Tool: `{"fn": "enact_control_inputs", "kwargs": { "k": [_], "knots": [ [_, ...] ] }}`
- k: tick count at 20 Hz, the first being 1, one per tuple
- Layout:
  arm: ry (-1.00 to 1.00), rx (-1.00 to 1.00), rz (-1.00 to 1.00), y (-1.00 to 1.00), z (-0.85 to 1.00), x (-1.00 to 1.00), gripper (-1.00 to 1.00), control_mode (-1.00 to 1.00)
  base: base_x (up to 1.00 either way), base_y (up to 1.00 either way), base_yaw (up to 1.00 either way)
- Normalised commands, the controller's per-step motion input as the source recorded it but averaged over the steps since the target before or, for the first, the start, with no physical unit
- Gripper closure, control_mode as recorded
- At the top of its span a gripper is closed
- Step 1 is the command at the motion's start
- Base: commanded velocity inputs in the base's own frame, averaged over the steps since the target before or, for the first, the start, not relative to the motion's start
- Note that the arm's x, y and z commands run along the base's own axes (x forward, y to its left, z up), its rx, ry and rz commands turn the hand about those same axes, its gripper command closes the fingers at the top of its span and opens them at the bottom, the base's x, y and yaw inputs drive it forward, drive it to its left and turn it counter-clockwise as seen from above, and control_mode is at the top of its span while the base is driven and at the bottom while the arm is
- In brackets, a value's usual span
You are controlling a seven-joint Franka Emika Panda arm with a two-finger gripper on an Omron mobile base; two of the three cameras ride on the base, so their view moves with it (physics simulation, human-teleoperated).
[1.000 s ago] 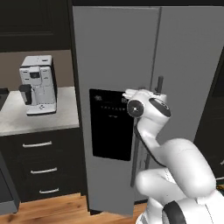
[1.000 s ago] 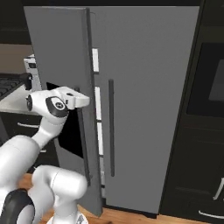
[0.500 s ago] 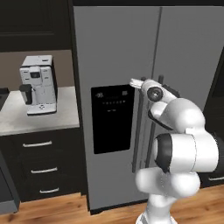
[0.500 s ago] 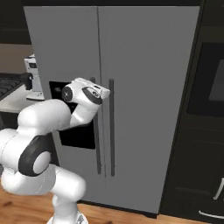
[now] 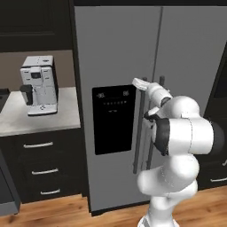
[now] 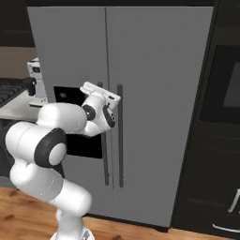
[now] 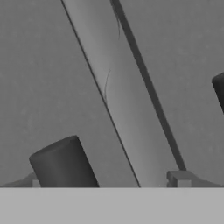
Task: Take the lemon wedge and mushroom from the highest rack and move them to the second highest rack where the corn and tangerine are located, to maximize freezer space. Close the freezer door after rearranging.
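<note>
Straddling the freezer door (image 5: 116, 111) handle (image 7: 127, 109), released pincer (image 7: 116, 175); hand view alone.

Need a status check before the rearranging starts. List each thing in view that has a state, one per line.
freezer door: closed, food and racks hidden behind it.
right fridge door: closed.
freezer door handle: not gripped, between the spread fingers.
end effector: open, holding nothing.
counter drawers: all shut.

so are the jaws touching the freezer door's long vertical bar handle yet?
Apart. In the hand view the grey bar handle runs between the open gripper's dark fingertips, with door surface visible either side.
</note>
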Motion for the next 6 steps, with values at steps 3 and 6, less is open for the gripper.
{"fn": "enact_control_inputs", "kwargs": {
  "k": [3, 6],
  "knots": [
    [0.12, 0.17, 0.02, -0.01, 0.0, 1.0, -1.0, -1.0, 0.0, 0.0, 0.0],
    [0.18, 0.14, 0.0, 0.0, 0.09, 1.0, -1.0, -1.0, 0.0, 0.0, 0.0]
  ]
}}
